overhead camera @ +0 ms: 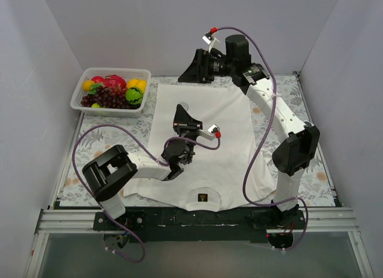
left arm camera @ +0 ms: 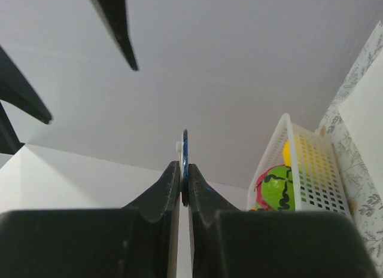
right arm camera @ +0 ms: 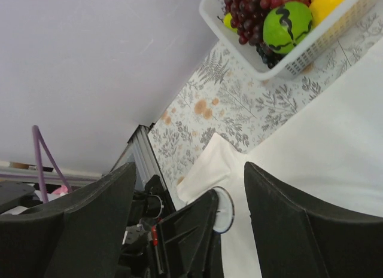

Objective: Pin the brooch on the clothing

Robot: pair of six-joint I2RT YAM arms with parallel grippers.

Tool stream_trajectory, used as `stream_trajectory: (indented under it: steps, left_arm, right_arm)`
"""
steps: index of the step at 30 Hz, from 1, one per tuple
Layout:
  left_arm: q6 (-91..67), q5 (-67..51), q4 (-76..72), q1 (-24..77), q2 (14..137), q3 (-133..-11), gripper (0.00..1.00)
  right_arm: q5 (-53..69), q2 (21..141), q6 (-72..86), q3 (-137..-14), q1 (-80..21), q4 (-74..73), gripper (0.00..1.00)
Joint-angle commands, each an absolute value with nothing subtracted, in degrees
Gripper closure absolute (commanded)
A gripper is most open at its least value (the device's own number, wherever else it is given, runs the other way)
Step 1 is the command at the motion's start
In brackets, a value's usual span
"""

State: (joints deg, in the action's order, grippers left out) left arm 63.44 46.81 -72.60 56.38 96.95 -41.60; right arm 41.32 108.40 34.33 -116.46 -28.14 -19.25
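The white T-shirt (overhead camera: 233,110) lies flat on the table with its black neck label (overhead camera: 203,198) at the near edge. It also shows in the right wrist view (right arm camera: 335,146). No emblem shows on its chest. My left gripper (overhead camera: 182,109) is raised over the shirt's left half and is shut on the brooch (overhead camera: 184,104), a thin round blue-and-white disc. The left wrist view shows the brooch (left arm camera: 184,147) edge-on between the closed jaws of the left gripper (left arm camera: 184,167). The right wrist view shows its white face (right arm camera: 224,207). My right gripper (overhead camera: 183,79) is open and empty, held high at the back (right arm camera: 188,170).
A white basket (overhead camera: 79,100) of toy fruit stands at the back left, beside the shirt's far left corner (right arm camera: 311,48) (left arm camera: 311,170). A floral tablecloth (overhead camera: 90,146) covers the table. Purple cables loop off both arms. White walls close in three sides.
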Motion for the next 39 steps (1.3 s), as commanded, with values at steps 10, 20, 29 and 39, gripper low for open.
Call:
stream_trajectory:
  steps: [10, 20, 29, 39]
  left_arm:
    - [68.5, 44.9, -105.6, 56.9, 94.2, -43.8, 1.00]
    - [68.9, 46.3, -105.6, 57.0, 94.5, -44.6, 1.00]
    - [69.1, 46.7, -105.6, 57.3, 95.1, -44.9, 1.00]
    - [69.3, 49.6, -105.6, 57.2, 96.3, -47.2, 0.55]
  right_arm:
    - [47.3, 108.1, 29.0, -110.9, -27.8, -25.5, 0.34]
    - [52.3, 105.8, 26.9, -104.7, -27.3, -22.1, 0.45]
    - [56.5, 104.9, 29.9, -101.3, -27.4, -15.9, 0.90]
    - [54.6, 103.5, 29.0, -100.6, -26.7, -15.0, 0.99]
